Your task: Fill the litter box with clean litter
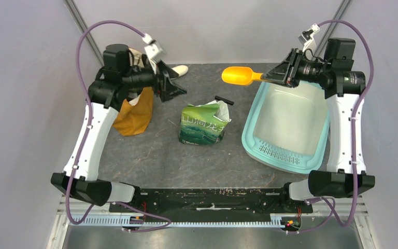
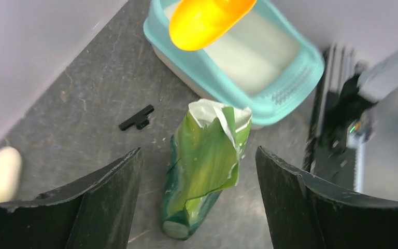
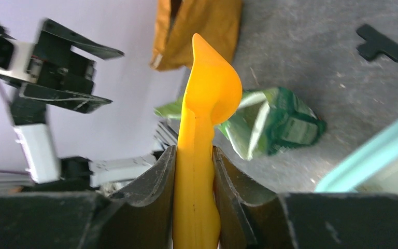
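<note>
Litter box [image 1: 290,119] lies at the right of the counter [image 1: 150,155], its whitish floor showing bare, so the filling seems not yet begun. Left of it stands the opened green bag [image 1: 203,123]. Farther back, the right tool [image 3: 193,155] clamps the orange scoop [image 1: 240,75], seemingly empty, by its handle. The left tool [image 2: 198,155] gapes wide, holding nothing.

One pair of grippers, two bags, four single items.

One litter box [image 1: 311,162] at right of the frame; one orange scoop [image 1: 240,75] at upper centre-right; two bags, a green printed bag [image 1: 203,124] at centre and an orange-tan cloth bag [image 1: 134,116] at left; one black T-shaped piece [image 1: 224,100] near centre; one whitish oval object [image 1: 180,70] at upper centre; two grippers, left gripper [image 1: 179,82] upper left, right gripper [image 1: 267,78] upper right.
</note>
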Controlling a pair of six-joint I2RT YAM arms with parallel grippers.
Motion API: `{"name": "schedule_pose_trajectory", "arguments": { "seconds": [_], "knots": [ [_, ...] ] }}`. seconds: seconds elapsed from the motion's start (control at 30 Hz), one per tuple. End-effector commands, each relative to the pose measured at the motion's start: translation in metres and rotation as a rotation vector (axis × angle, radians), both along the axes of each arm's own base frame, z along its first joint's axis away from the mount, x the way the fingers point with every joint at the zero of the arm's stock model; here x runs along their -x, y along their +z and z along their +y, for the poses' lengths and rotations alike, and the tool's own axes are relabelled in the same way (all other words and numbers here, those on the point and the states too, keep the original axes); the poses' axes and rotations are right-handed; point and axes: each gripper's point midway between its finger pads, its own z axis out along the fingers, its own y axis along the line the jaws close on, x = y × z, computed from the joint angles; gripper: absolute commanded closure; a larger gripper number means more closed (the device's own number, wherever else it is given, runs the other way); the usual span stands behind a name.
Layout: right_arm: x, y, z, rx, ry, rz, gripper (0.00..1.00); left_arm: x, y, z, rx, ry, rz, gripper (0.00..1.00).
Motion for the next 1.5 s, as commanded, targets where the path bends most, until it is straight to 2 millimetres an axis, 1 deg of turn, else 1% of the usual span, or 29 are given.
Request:
{"name": "schedule_pose_trajectory", "arguments": {
  "seconds": [0.0,0.07,0.17,0.23,0.37,0.43,0.47,0.63,0.77,0.8,0.9,0.97,1.0,1.1,1.23,1.3,1.37,1.4,1.47],
  "knots": [
    [0.063,-0.013,-0.005,0.184,0.069,-0.013,1.00,0.024,-0.051,-0.009,-0.371,-0.139,-0.258,0.15],
    [0.072,-0.023,-0.010,0.240,0.071,0.011,1.00,0.032,-0.066,-0.018,-0.417,-0.206,-0.300,0.15],
    [0.080,-0.038,-0.016,0.299,0.078,0.055,1.00,0.032,-0.074,-0.029,-0.418,-0.252,-0.300,0.15],
    [0.080,-0.042,-0.016,0.312,0.084,0.064,1.00,0.030,-0.078,-0.035,-0.425,-0.275,-0.318,0.15],
    [0.074,-0.045,-0.005,0.338,0.115,0.062,1.00,0.026,-0.087,-0.043,-0.483,-0.303,-0.374,0.16],
    [0.066,-0.047,-0.003,0.339,0.106,0.073,1.00,0.027,-0.092,-0.046,-0.504,-0.320,-0.393,0.17],
    [0.067,-0.047,0.006,0.338,0.132,0.076,1.00,0.028,-0.094,-0.048,-0.513,-0.328,-0.400,0.18],
    [0.052,-0.059,0.013,0.350,0.135,0.143,1.00,0.032,-0.106,-0.054,-0.560,-0.358,-0.423,0.26],
    [0.043,-0.067,0.018,0.385,0.133,0.163,1.00,0.031,-0.112,-0.058,-0.576,-0.348,-0.425,0.43],
    [0.040,-0.068,0.020,0.393,0.125,0.169,1.00,0.030,-0.112,-0.058,-0.576,-0.344,-0.426,0.45],
    [0.036,-0.067,0.031,0.380,0.146,0.173,1.00,0.030,-0.118,-0.056,-0.591,-0.345,-0.423,0.44],
    [0.032,-0.067,0.038,0.376,0.155,0.173,1.00,0.030,-0.123,-0.054,-0.603,-0.342,-0.419,0.38],
    [0.030,-0.068,0.041,0.378,0.159,0.174,1.00,0.030,-0.125,-0.053,-0.607,-0.340,-0.419,0.37],
    [0.025,-0.074,0.048,0.397,0.165,0.187,1.00,0.024,-0.134,-0.050,-0.629,-0.309,-0.413,0.37],
    [0.015,-0.085,0.050,0.404,0.156,0.236,1.00,0.021,-0.143,-0.045,-0.622,-0.299,-0.392,0.41],
    [0.012,-0.090,0.051,0.407,0.160,0.252,1.00,0.017,-0.139,-0.042,-0.550,-0.277,-0.360,0.42],
    [0.011,-0.091,0.052,0.410,0.165,0.251,1.00,0.020,-0.127,-0.037,-0.429,-0.281,-0.317,0.43],
    [0.011,-0.091,0.053,0.413,0.165,0.250,1.00,0.021,-0.125,-0.033,-0.393,-0.282,-0.298,0.42],
    [0.010,-0.092,0.055,0.415,0.170,0.250,1.00,0.028,-0.127,-0.028,-0.356,-0.304,-0.282,0.40]
  ]
}}
